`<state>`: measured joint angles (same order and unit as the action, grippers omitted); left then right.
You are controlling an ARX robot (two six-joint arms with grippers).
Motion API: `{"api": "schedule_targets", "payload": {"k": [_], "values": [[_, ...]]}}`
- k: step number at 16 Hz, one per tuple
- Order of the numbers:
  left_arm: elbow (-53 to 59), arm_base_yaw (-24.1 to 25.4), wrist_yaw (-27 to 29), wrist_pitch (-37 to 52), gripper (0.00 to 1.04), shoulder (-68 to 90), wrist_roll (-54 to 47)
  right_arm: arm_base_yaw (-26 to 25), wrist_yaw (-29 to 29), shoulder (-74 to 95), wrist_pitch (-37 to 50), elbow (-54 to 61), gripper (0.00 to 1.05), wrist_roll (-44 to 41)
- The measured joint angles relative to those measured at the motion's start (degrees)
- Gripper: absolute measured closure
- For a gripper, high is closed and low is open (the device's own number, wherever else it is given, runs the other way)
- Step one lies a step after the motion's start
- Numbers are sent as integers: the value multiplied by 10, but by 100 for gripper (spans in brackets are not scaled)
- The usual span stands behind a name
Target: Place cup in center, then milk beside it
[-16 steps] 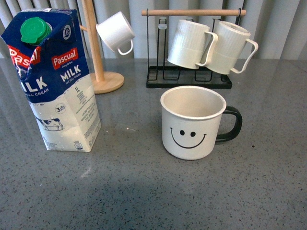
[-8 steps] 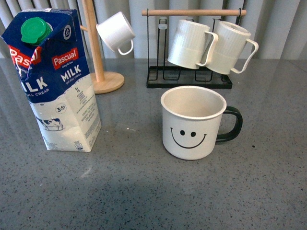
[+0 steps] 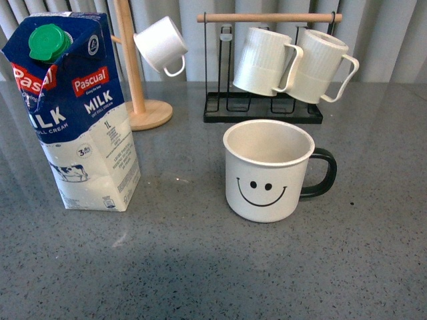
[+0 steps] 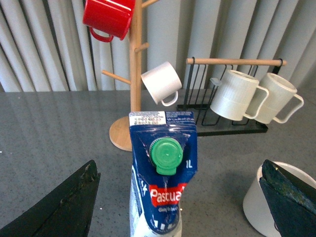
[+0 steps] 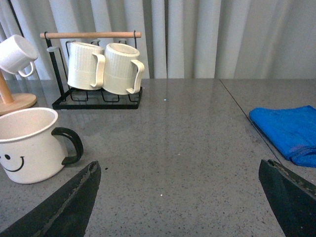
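The cup [image 3: 269,170], a wide white mug with a black smiley and black handle, stands upright mid-table, handle to the right. The milk [image 3: 79,113], a blue-and-white carton with a green cap, stands upright at the left, well apart from the cup. Neither arm shows in the front view. My left gripper [image 4: 180,197] is open, with the milk [image 4: 163,173] between its widely spread fingers and not touched; the cup's rim [image 4: 269,197] shows by one finger. My right gripper [image 5: 182,197] is open over bare table, the cup [image 5: 29,143] off to one side.
Behind stand a wooden mug tree [image 3: 133,73] with a small white cup [image 3: 161,44] and a black wire rack [image 3: 263,107] holding two ribbed white mugs [image 3: 293,63]. A red mug [image 4: 106,17] hangs high on the tree. A blue cloth [image 5: 289,131] lies at the right.
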<state>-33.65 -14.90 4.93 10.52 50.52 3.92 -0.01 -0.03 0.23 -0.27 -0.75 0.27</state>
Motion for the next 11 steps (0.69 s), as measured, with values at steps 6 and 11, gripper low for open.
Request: {"api": "schedule_targets", "payload": {"k": [6, 11], "values": [[-38, -7, 3, 6, 7, 115, 17, 0, 0, 0, 0, 0, 7, 0], [-43, 5, 7, 67, 7, 237, 21, 0, 0, 0, 0, 0, 7, 0]]}}
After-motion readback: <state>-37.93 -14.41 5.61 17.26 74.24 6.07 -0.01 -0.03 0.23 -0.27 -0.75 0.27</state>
